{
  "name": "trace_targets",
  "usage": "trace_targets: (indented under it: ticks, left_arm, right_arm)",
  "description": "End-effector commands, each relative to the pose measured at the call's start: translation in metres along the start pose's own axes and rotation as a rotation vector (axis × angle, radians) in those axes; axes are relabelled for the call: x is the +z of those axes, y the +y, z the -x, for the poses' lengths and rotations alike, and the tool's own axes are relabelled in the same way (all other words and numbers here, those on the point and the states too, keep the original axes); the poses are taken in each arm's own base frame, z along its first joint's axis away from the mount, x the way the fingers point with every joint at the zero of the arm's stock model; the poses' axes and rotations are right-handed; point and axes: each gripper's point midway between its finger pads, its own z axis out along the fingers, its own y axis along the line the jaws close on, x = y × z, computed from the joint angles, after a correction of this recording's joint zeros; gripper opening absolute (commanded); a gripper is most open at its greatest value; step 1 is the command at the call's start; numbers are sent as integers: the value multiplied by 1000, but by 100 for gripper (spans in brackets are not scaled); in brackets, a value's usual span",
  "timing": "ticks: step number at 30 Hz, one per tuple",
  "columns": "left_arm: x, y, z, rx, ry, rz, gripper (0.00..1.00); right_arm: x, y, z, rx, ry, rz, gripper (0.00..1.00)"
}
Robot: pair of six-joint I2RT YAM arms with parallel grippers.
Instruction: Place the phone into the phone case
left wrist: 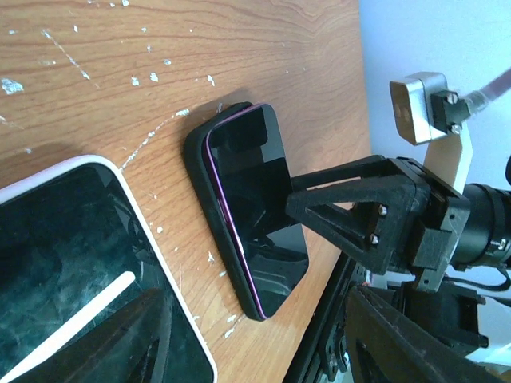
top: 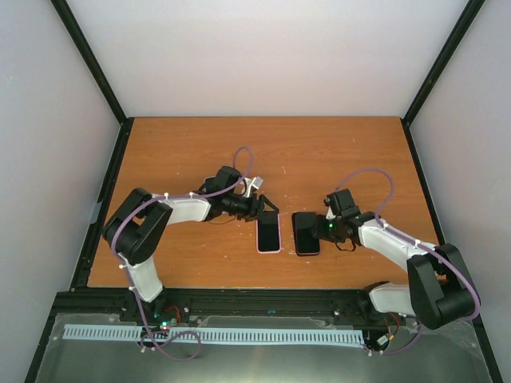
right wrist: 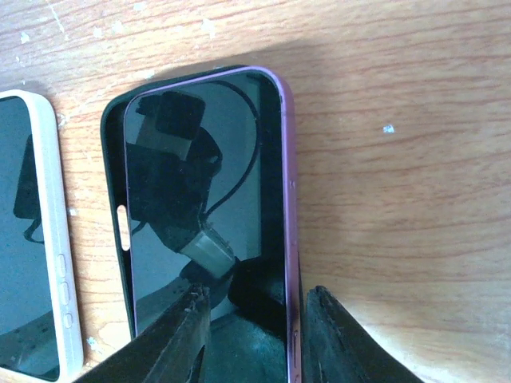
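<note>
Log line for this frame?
phone askew on case | right gripper straddling phone's edge | left gripper open by white-cased phone

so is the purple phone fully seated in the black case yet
Not fully. The purple phone lies on the black case, but the right wrist view shows one long edge bare, no case rim over it.

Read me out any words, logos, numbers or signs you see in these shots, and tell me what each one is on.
No readable text anywhere.
white-cased phone: screen dark, no writing.
purple phone in the black case: only reflections on the glass.
table: bare wood with white specks, no labels.
</note>
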Motion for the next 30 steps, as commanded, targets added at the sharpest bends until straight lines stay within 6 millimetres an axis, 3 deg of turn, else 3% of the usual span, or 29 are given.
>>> trace_targets:
  ticks: [1,8,16,30]
  left_arm:
    - [14,-19,16,46,-13,-68,60]
    - [34,-15,17,29,19,-58,58]
    - [63,-5,13,-1,72,-44,54]
    - [86,13,11,-14,119,-20,46]
  right_arm:
    - [1,-5,6,-1,-26,-22,32]
    - [0,-17,7,-2,-47,-81,31]
    - [9,-8,1,-8,-15,-11,27]
    - [14,7,-4,-13,16,82,21]
